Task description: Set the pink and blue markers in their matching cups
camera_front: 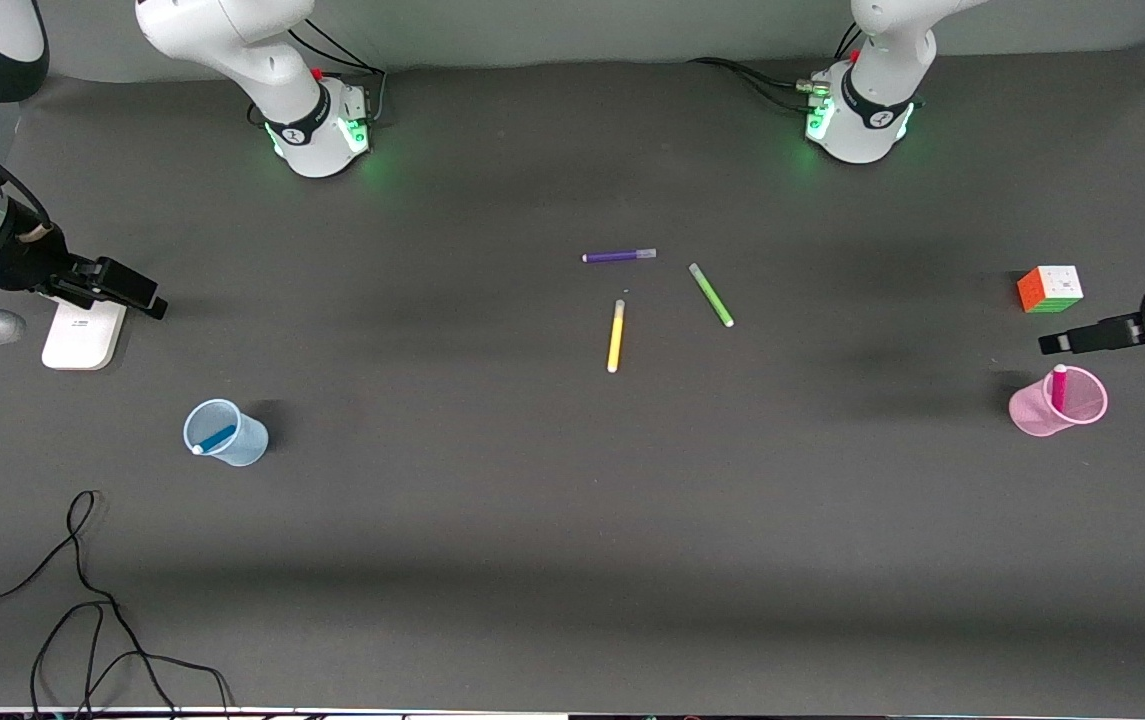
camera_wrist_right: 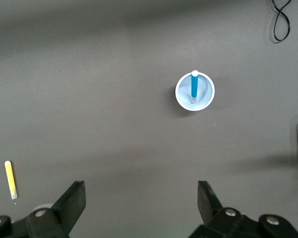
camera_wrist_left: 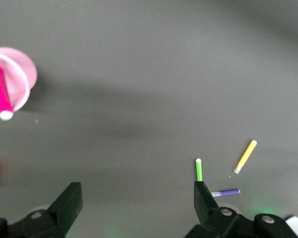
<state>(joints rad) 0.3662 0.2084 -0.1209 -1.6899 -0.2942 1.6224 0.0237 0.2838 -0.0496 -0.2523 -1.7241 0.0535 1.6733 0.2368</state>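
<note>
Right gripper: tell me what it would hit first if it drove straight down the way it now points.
Probably only the bare table mat. The right gripper hangs open over it; the blue cup with the blue marker sits off that line, though depth is unclear.

Table covering: we see a dark grey mat (camera_front: 552, 520) filling nearly the whole frame, matte and lightly creased.
Wall: we find a pale grey strip (camera_front: 582, 25) along the top edge of the frame.
Light: we see soft overhead light laying broad blurred shadow bands across the mat, with green glows at the upper left and upper right.
Loose cable: we see a black cable (camera_front: 82, 600) looping at the lower left.
Front edge: we see a thin pale strip along the bottom of the frame.
</note>
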